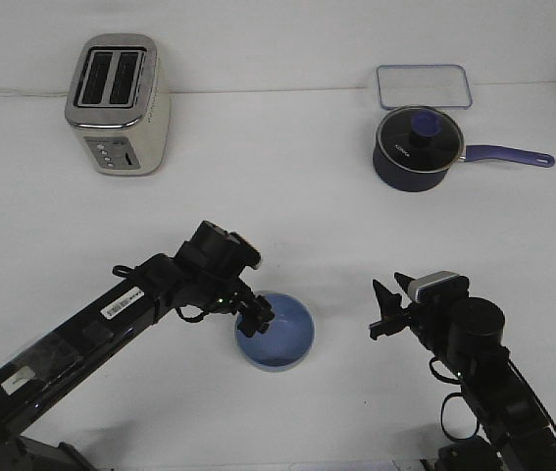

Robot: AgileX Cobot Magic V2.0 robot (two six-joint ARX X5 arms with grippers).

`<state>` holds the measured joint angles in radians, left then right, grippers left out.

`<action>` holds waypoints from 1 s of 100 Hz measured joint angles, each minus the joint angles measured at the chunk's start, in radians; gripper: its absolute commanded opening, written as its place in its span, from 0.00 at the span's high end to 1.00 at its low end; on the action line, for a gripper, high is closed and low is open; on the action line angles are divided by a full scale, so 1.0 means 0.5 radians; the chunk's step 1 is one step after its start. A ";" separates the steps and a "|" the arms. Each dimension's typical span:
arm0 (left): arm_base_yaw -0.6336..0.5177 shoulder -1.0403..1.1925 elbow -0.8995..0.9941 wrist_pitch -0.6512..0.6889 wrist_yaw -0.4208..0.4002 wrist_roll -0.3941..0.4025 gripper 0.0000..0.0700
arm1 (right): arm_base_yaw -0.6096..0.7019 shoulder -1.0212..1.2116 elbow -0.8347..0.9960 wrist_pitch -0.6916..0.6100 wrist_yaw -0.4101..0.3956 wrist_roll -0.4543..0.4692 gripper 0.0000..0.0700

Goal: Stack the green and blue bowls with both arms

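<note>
The light blue bowl (279, 334) sits on the white table (287, 216) at front centre. My left gripper (256, 319) is at its left rim, with one finger inside and one outside, and is open. My right gripper (387, 306) is to the right of the bowl, a short gap away. It is open and empty, with its fingers pointing left. No green bowl shows in the front view.
A silver toaster (119, 103) stands at the back left. A dark blue lidded saucepan (417, 149) with a purple handle is at the back right, with a clear rectangular lid or tray (423, 85) behind it.
</note>
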<state>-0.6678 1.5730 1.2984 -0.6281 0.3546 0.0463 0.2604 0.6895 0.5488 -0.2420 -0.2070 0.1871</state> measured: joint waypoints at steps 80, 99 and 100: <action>1.425 -1.649 -0.908 1.189 -0.557 0.037 0.98 | -0.001 -0.497 -0.238 0.311 0.317 -0.122 1.00; 1.555 -2.119 -1.680 1.775 -0.554 0.003 0.98 | -0.001 -0.729 -0.371 0.428 0.482 -0.135 1.00; 1.555 -2.132 -1.702 1.778 -0.554 -0.005 0.98 | -0.001 -0.729 -0.371 0.432 0.495 -0.135 1.00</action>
<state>0.1097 0.5072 0.4473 0.2611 0.0776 0.0437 0.2600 0.3248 0.3634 -0.0261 0.0406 0.1196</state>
